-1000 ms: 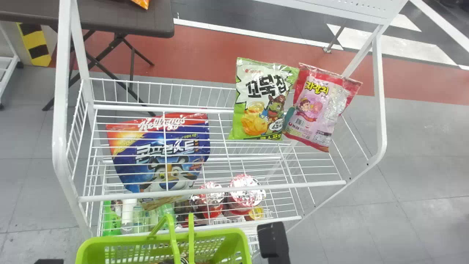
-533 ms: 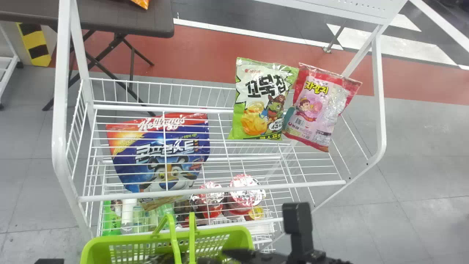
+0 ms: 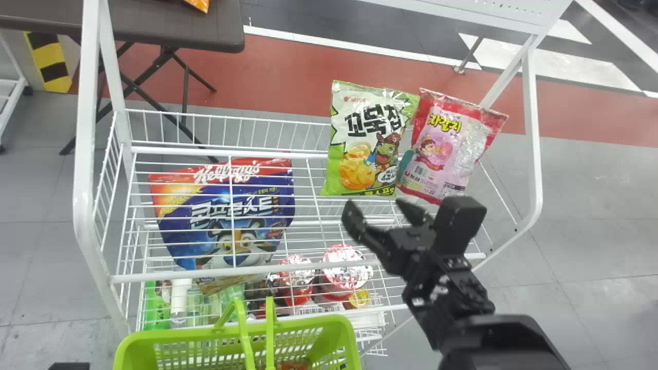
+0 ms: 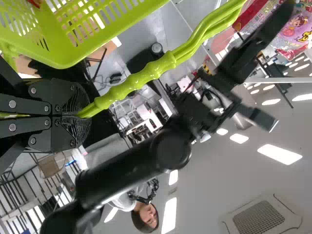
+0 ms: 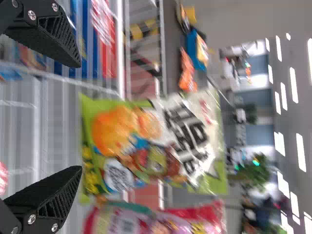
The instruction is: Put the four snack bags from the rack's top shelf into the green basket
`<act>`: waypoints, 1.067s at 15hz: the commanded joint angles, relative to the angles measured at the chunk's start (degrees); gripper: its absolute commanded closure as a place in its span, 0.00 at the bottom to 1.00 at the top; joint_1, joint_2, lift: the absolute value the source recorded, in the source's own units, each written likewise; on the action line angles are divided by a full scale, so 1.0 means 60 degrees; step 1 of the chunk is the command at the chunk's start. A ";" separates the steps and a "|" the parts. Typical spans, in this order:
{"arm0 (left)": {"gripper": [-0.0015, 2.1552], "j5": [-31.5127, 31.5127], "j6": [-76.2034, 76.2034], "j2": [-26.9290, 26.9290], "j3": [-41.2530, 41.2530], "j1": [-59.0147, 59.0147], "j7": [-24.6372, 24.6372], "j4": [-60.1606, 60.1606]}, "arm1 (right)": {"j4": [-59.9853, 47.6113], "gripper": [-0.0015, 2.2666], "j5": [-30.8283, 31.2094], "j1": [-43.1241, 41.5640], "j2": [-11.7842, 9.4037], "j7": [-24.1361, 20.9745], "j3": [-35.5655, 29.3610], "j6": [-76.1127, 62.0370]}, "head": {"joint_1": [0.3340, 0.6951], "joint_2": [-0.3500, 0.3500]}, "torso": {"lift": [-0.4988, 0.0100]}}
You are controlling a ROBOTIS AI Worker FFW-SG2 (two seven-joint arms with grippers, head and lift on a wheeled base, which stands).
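While the left gripper [image 4: 80, 116] grips the handle [image 4: 141, 75] of the green basket [image 3: 180, 335], its fingers closed around it, the right gripper [image 3: 377, 209] is in front of the rack [image 3: 532, 128], near the lower edges of two snack bags, with its fingers spread wide and nothing between them. Those bags are on the top shelf [image 3: 180, 274], toward its right side: a green and white snack bag [image 3: 370, 139], and just beside it a red and pink snack bag [image 3: 447, 149], tilted. A big blue and red bag [image 3: 221, 205] lies farther left, seen through the shelf's wires, and two cups with shiny tops [image 3: 344, 272] sit lower down. The basket is at the rack's near side, with something orange-red inside. On a dark table [image 3: 154, 31] behind lies an orange packet [image 3: 199, 4]
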 commanded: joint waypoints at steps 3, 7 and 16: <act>0.96 0.0015 0.0000 0.0071 -0.0001 0.0000 0.0000 0.0000 | 0.1883 0.04 0.1118 -0.1867 0.0009 -0.0462 0.0126 -0.1182 | 1.00 0.00 | 0.98; 0.96 0.0015 0.0000 0.0129 -0.0030 -0.0088 0.0044 0.0015 | 0.2792 0.04 0.1865 -0.2849 0.0024 -0.0798 0.0389 -0.0596 | 1.00 0.00 | 0.98; 0.96 0.0015 0.0059 0.0144 -0.0030 -0.0146 0.0059 0.0029 | 0.1957 0.90 0.1616 -0.2409 0.0009 -0.0095 0.0301 0.0166 | 1.00 0.00 | 0.98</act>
